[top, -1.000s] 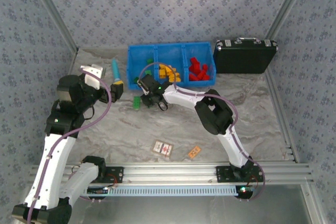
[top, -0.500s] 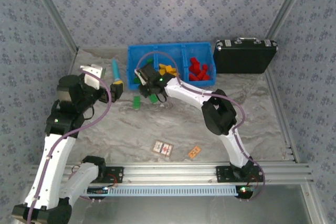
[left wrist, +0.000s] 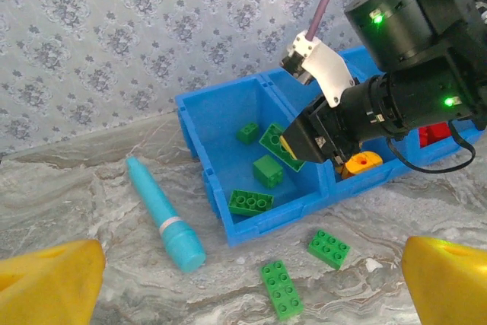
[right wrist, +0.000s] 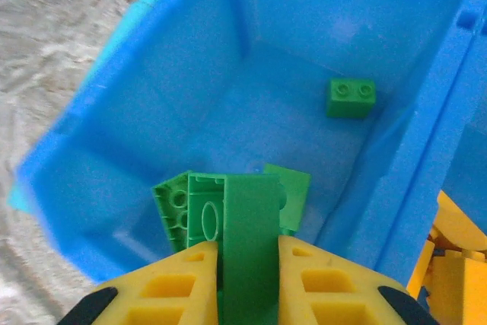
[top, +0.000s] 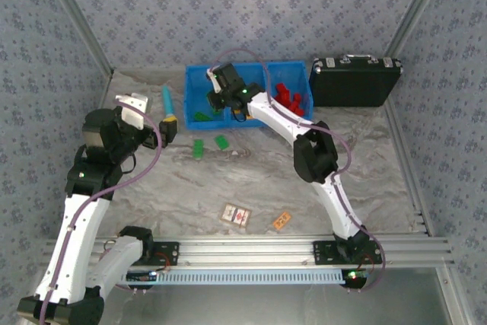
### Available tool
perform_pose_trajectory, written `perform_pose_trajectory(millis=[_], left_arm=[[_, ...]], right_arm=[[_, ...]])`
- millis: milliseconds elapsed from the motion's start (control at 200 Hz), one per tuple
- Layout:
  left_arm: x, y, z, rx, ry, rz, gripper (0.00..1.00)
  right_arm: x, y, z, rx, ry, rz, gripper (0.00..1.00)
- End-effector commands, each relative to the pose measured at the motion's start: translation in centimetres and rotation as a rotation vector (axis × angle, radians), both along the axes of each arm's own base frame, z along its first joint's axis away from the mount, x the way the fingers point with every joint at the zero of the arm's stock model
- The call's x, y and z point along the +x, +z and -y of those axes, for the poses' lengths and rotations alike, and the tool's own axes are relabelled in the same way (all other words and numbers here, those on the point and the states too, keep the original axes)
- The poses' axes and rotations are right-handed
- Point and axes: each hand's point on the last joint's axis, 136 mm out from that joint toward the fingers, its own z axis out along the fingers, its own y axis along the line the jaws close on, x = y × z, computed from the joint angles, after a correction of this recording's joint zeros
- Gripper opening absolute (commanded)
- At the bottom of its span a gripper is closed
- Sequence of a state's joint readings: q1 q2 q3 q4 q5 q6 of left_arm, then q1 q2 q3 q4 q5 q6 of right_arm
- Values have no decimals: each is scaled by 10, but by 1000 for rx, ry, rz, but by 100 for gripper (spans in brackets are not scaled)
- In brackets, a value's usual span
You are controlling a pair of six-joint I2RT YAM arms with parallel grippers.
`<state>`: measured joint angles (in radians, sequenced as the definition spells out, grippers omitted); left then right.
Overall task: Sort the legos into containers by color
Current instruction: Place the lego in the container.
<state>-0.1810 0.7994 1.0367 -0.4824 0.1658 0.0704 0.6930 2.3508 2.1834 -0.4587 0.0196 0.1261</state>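
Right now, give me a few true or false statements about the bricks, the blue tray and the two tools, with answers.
1. The right tool is shut on a green brick above the blue tray's left compartment. True.
2. The left tool grips the teal tube. False: it is open, and the tube lies on the table beside the tray.
3. Two green bricks lie on the table in front of the tray. True.
4. The red bricks sit in the left compartment. False: they are in the right one.

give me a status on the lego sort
Right claw shut on green brick over tray, left compartment. Left claw open, holding nothing. Two loose bricks, green, on table before tray. Nothing blocking the drop.
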Motion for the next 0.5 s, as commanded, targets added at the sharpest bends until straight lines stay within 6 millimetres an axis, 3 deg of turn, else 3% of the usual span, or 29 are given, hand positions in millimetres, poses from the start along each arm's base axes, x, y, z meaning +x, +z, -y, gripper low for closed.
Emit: perform_pose_trajectory(millis=[0,225,495], left_arm=[[0,7,-4,18,12,24,100],[2,4,-4,19,12,11,100],[3,2,-4,22,15,2,100]], right_arm=[[4,-5,-9,5,22,-5,22],[17,-13,-13,-116,26,114,22],[23,-31,-13,-190,27,122,27]])
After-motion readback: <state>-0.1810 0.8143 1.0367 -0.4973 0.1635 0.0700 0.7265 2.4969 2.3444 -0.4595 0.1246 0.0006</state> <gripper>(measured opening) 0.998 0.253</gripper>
